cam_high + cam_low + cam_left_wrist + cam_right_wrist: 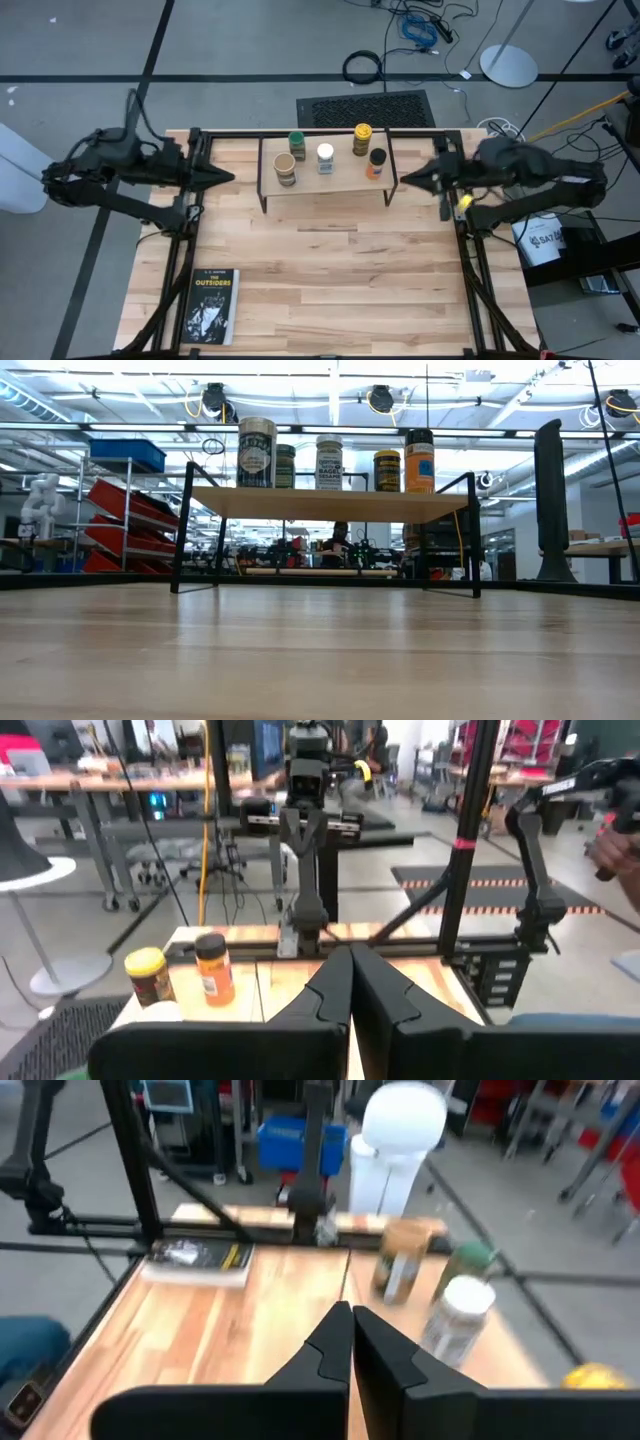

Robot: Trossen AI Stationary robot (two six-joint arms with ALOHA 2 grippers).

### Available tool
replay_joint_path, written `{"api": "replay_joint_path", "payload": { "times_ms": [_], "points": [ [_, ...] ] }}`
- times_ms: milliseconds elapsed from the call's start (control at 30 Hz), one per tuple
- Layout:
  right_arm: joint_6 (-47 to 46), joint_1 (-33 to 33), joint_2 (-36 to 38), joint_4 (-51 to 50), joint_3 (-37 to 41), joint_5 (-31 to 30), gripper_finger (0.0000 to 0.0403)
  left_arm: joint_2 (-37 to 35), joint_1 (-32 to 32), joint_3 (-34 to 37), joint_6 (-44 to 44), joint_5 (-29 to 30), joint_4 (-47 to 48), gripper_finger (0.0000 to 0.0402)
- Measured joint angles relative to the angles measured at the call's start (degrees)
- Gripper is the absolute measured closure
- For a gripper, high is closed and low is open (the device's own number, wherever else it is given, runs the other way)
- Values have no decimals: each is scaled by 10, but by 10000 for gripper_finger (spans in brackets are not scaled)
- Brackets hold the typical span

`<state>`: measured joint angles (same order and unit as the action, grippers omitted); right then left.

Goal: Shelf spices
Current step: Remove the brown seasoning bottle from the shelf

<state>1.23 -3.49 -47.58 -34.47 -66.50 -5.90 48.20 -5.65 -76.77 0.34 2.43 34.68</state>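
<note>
The shelf (325, 180), a light plank on thin black wire legs, stands on its legs at the table's far middle. Five spice jars stand upright on its plank: tan lid (285, 168), green lid (297, 144), white lid (325, 158), yellow lid (362, 138), and the orange jar with black lid (376, 163). The low view shows them in a row, the tan-lidded jar (256, 452) leftmost and the orange jar (419, 460) rightmost. My left gripper (228, 178) is shut, left of the shelf. My right gripper (403, 180) is shut, right of the shelf. Neither touches anything.
A black paperback book (210, 305) lies flat near the table's near left corner. Black rails (470, 260) run along the table's left and right sides. Bare wood lies between the shelf and the near edge.
</note>
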Motion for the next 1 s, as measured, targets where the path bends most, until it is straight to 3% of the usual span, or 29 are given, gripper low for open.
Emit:
{"api": "replay_joint_path", "payload": {
  "times_ms": [233, 533, 633, 833, 1000],
  "points": [
    [-38, -15, 39, 99, 130, 0, 403, 64, 0, 0, -4, 0, 5, 395],
    [-42, -15, 46, 110, 142, 2, 403, 183, 0, 1, 13, 2, -10, 395],
    [-46, -15, 46, 109, 142, 2, 403, 213, 0, -3, 31, 34, -15, 395],
    [-51, -15, 46, 105, 142, 2, 403, 215, 5, -6, 30, 120, -10, 391],
    [-51, -15, 46, 104, 142, 2, 403, 189, 38, -6, 16, 116, -2, 351]
  ]
}}
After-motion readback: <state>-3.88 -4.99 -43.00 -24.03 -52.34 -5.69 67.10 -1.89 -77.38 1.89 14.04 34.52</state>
